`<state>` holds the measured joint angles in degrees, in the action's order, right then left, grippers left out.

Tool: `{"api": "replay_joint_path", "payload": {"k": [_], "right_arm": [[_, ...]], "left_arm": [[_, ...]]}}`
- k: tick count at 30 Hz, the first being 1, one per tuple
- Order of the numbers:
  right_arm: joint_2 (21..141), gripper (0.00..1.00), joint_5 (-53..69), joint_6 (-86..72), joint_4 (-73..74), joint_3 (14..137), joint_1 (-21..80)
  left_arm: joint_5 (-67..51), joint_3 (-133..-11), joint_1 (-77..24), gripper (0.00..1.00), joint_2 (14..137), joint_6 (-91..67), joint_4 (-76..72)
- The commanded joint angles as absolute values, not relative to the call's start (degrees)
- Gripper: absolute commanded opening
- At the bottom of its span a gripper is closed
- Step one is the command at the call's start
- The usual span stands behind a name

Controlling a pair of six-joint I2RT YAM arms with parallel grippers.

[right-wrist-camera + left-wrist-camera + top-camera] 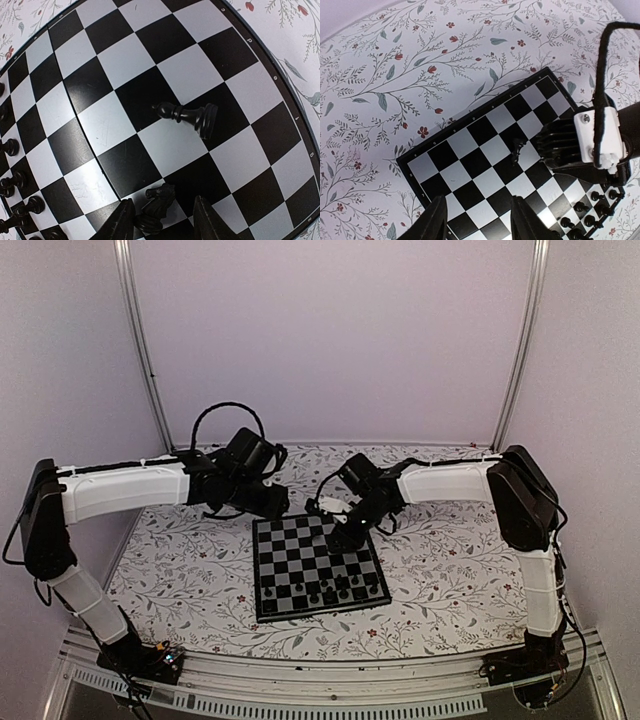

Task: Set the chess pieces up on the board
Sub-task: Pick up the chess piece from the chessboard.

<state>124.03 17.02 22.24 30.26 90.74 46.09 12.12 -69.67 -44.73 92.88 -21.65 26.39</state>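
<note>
Chess pieces [335,592] line the near rows of the board [290,550] in the overhead view. Both arms stretch inward with elbows out, the left gripper [272,502] by the far left corner and the right gripper [345,532] low over the far half.

Left wrist view: fingers [437,220] apart and empty above the board's edge.

Right wrist view: jaws open either side of a knight [157,202] on its side, with a toppled piece [187,117] lying near it. Closing squarely on the knight's body, clear of that neighbour, looks wise.
</note>
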Motion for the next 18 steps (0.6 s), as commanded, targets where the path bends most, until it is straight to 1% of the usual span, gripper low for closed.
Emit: {"api": "replay_joint_path", "payload": {"k": [1,4,6,7,10,12,15,18], "right_arm": [[125.1,0.43,14.3,20.9,32.5,89.8,46.6],[123.6,0.43,13.4,20.8,32.3,88.3,46.6],[123.1,0.41,13.0,20.9,32.1,87.6,46.6],[123.0,0.39,12.7,21.0,32.1,87.5,46.6],[123.1,0.28,12.1,21.1,32.2,87.4,46.6],[122.6,0.24,12.0,21.2,32.1,86.9,46.6],[120.8,0.23,12.5,21.6,31.4,85.2,46.6],[117.5,0.23,14.6,22.2,30.0,82.7,46.6]], "left_arm": [[10.4,-69.1,-43.5,0.45,92.2,-22.7,24.6],[9.8,-69.3,-43.3,0.44,92.8,-22.7,24.2],[9.6,-69.7,-43.2,0.45,93.3,-22.6,24.1],[9.5,-70.0,-43.2,0.45,93.7,-22.5,24.1],[9.2,-70.6,-43.1,0.45,94.4,-22.8,24.1],[8.4,-70.7,-42.9,0.44,94.8,-23.1,23.7],[5.3,-69.8,-42.4,0.44,95.5,-24.2,21.6],[-0.3,-68.2,-41.9,0.44,96.2,-26.7,16.6]]}}
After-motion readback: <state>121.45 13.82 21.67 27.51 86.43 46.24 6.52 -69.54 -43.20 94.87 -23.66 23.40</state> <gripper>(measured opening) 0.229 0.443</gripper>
